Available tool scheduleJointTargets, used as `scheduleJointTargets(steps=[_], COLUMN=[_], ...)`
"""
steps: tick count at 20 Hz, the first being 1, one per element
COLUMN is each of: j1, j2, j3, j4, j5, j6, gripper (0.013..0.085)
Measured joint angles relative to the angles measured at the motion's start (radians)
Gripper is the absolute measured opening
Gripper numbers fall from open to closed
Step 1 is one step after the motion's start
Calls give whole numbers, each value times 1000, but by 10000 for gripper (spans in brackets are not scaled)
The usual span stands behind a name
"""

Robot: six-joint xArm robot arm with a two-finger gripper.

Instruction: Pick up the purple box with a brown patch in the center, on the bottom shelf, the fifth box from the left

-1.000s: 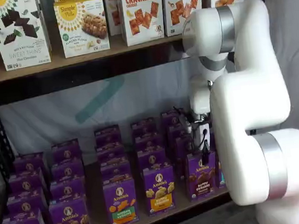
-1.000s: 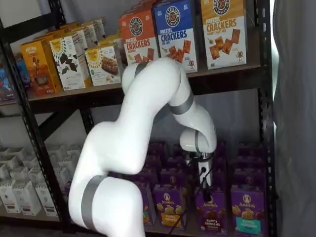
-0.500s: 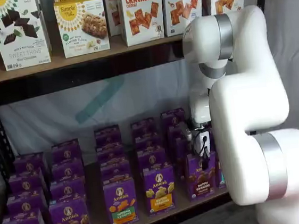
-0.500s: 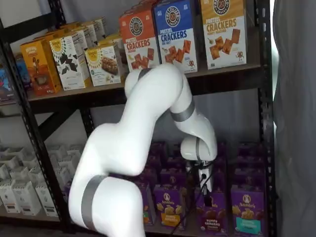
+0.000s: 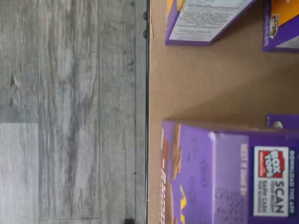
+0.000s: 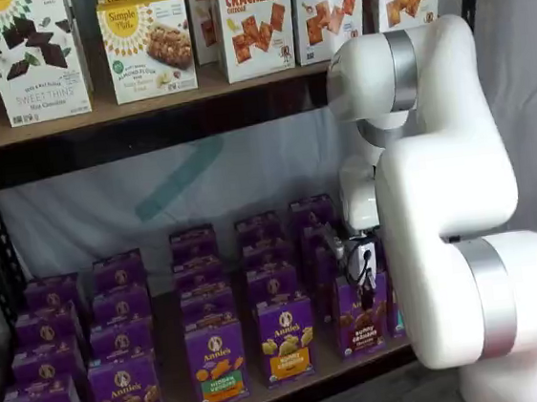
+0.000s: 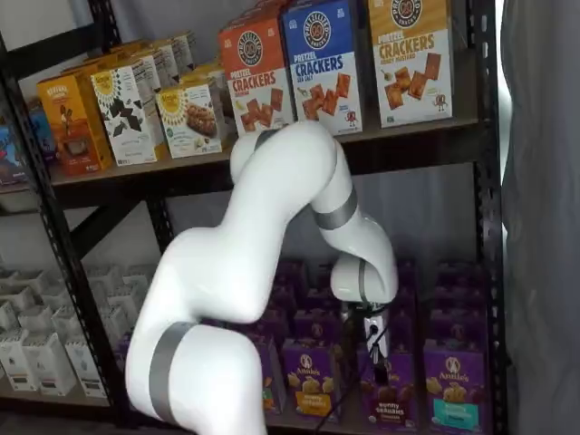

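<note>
At the front edge of the bottom shelf (image 6: 269, 393), the purple box (image 6: 360, 325) stood upright as the frontmost carton of its column, brown band and bunny crackers facing outward; in both shelf views it sat just right of a carton with a yellow-orange band (image 6: 286, 338). A shelf view also showed a teal-patched carton (image 7: 452, 385) on its other side.

The gripper (image 6: 365, 292) was down at the box, with a cable beside it. The black fingers were seen only partly against the dark cartons, and no gap could be made out; whether they were apart or together could not be told. Contact with the box could not be confirmed either.

The wrist view showed the carton's top and front face (image 5: 219, 172) close beneath the camera, by the shelf's black rim, with grey floor beyond.

Judgement: the step in hand was the final descent onto the box; no grasp was evident. The next move called for closing on the carton without nudging the neighbours, then lifting.
</note>
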Motion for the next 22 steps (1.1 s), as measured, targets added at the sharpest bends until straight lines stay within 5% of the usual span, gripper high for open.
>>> scheduleJointTargets(steps=[9,15,22], j1=[4,8,9], j2=[2,2,0], j3=[6,12,18], j4=[-1,3,1], j5=[-8,-19,-27], j6=[4,5,8], gripper=[570,570,410])
